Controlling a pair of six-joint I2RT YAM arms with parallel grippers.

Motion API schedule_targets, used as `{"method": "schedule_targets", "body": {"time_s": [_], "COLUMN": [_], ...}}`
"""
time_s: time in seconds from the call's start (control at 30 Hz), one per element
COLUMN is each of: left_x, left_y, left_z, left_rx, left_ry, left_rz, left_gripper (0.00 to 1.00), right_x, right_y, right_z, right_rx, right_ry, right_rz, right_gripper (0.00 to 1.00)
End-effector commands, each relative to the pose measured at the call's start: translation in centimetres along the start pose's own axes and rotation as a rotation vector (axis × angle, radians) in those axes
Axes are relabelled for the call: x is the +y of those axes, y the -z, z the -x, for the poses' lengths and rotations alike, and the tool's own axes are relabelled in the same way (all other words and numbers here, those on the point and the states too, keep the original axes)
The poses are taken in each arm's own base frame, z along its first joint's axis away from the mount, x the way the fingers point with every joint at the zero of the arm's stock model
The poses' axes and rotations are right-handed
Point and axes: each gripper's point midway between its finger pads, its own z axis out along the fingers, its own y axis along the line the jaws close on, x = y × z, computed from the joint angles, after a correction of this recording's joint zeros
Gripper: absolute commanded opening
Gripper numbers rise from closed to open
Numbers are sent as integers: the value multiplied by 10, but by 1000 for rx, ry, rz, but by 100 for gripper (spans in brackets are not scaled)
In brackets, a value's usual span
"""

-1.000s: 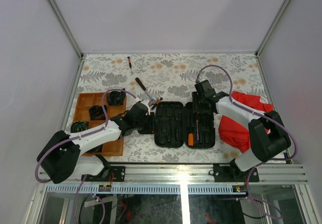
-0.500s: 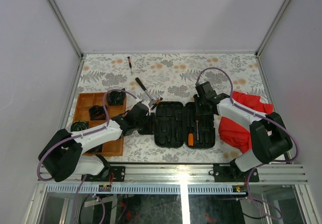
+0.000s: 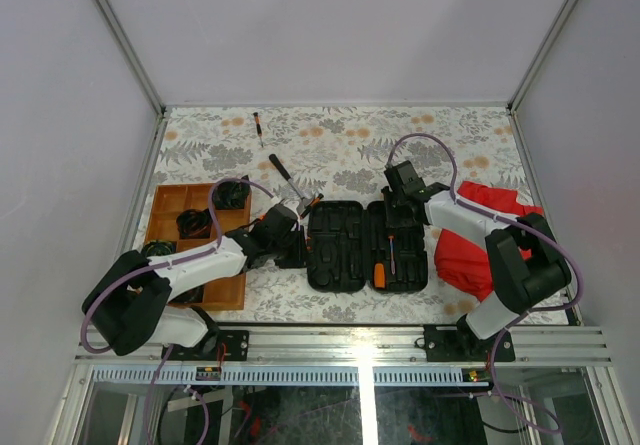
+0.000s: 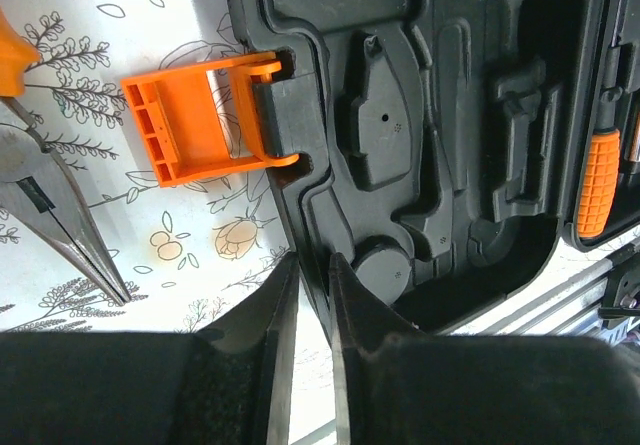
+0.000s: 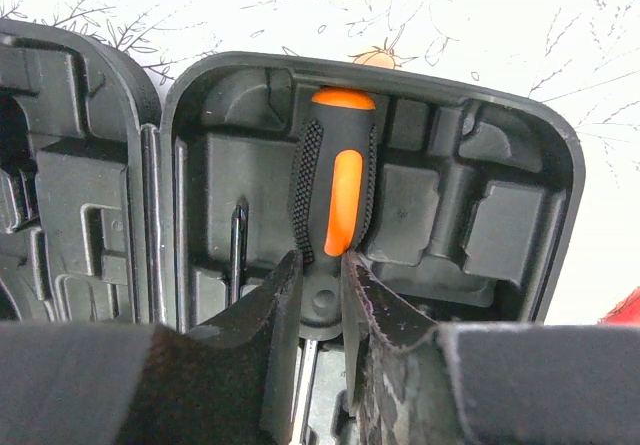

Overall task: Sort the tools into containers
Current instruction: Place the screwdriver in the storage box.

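The black tool case [image 3: 345,247] lies open at the table's near middle, its orange latch [image 4: 200,125] flipped outward. My left gripper [image 3: 293,240] [image 4: 310,265] is shut on the case's left rim, one finger on each side of the wall. My right gripper [image 3: 395,217] [image 5: 322,265] is shut on the neck of a black-and-orange screwdriver [image 5: 338,195] lying in the case's right half. An orange ribbed driver [image 3: 379,275] lies beside it. Needle-nose pliers [image 4: 60,215], a hammer [image 3: 285,177] and a tiny driver [image 3: 258,125] lie on the cloth. The wooden tray [image 3: 165,205] sits at the left.
A red cloth [image 3: 470,250] is bunched right of the case, under the right arm. The tray's compartments hold several dark items. Grey walls close in the table on three sides, and a metal rail runs along the near edge.
My left jaws have closed onto the case's rim. My right jaws have narrowed around the screwdriver's neck, and that gripper has shifted slightly left.
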Motion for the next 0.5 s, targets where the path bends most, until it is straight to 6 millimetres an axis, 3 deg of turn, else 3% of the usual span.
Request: {"method": "schedule_targets", "body": {"time_s": [0.0, 0.47], "left_x": [7, 19], "left_y": [-5, 9], "left_z": [-1, 14], "left_rx": [2, -52], "left_ry": [-20, 8], "left_rz": [17, 137], "left_gripper": [11, 11], "right_x": [-8, -19], "right_y": [-8, -1], "right_z": [14, 0], "right_rx": [-43, -11], "right_ry": [-14, 3], "right_rz": [-57, -94], "right_gripper": [25, 28]}}
